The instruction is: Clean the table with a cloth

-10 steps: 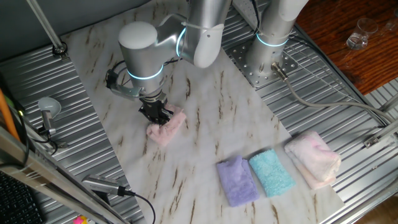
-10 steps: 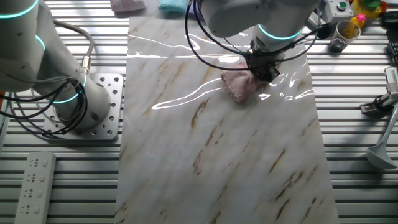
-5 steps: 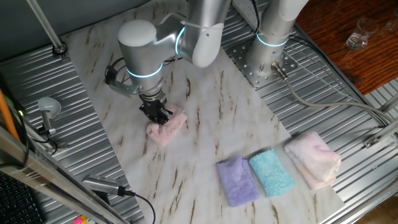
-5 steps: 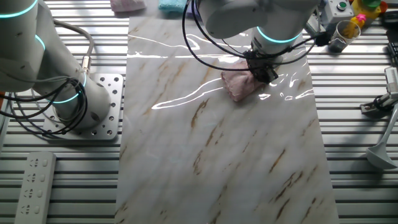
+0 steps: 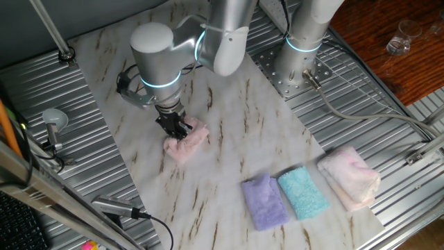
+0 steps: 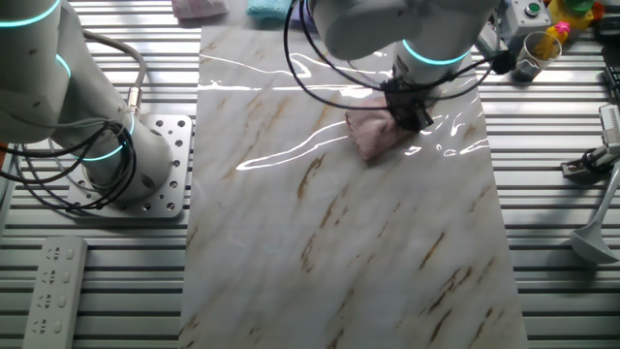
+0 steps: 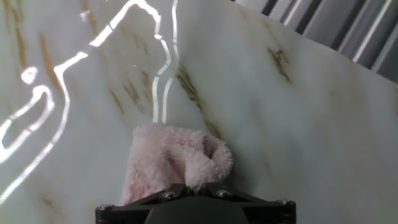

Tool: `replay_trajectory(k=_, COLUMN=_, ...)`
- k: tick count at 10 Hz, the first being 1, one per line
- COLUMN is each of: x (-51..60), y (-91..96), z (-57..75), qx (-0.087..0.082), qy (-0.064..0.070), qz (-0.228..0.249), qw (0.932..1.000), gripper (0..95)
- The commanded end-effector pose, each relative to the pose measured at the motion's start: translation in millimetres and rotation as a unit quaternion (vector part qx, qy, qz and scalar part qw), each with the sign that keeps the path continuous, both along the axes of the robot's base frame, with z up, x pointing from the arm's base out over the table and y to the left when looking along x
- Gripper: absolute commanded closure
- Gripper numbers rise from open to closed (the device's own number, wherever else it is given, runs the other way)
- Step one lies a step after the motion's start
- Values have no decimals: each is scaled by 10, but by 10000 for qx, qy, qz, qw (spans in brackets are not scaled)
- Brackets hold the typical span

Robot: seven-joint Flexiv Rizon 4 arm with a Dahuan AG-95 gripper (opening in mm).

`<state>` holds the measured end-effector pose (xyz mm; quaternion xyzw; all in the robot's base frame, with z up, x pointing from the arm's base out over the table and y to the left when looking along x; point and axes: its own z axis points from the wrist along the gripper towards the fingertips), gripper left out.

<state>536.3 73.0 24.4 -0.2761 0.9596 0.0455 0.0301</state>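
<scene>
Gripper (image 5: 176, 129) down on the cloth (image 5: 188, 142), pinching its edge, cloth bunched up on the table (image 5: 229, 139), long axis running across in front of the fingers.

Four folded towels are counted on the table (image 5: 229, 104): one dusty-pink cloth (image 5: 186, 142), one purple towel (image 5: 264, 201), one teal towel (image 5: 303, 194), one pale pink-white towel (image 5: 350, 177). Two robot arms are counted. One gripper (image 5: 176, 129) is counted
</scene>
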Motion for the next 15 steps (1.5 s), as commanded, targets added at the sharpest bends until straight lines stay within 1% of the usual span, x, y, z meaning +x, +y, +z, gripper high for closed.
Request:
replay_trajectory(k=1, x=-6, y=-115, z=-9, qx=63, qy=6, qz=95, qw=9999, gripper=950)
replay_trajectory(k=3, x=-14, y=-228, z=-9, qx=51, qy=-9, qz=200, qw=9998, gripper=950)
replay_trajectory(k=4, x=-16, y=-252, z=-11, qx=48, qy=-13, qz=218, qw=9997, gripper=950)
replay_trajectory(k=5, x=-26, y=-336, z=-8, qx=40, qy=-23, qz=290, qw=9996, gripper=950)
replay_trajectory(k=6, x=-37, y=-414, z=8, qx=37, qy=-31, qz=373, qw=9993, gripper=950)
replay_trajectory(k=9, x=-52, y=-542, z=48, qx=-15, qy=-40, qz=519, qw=9986, gripper=950)
replay_trajectory(k=10, x=-57, y=-562, z=49, qx=-36, qy=-42, qz=548, qw=9985, gripper=950)
replay_trajectory(k=11, x=-59, y=-566, z=49, qx=-20, qy=-44, qz=514, qw=9987, gripper=950)
replay_trajectory(k=15, x=-59, y=-566, z=49, qx=123, qy=-27, qz=241, qw=9996, gripper=950)
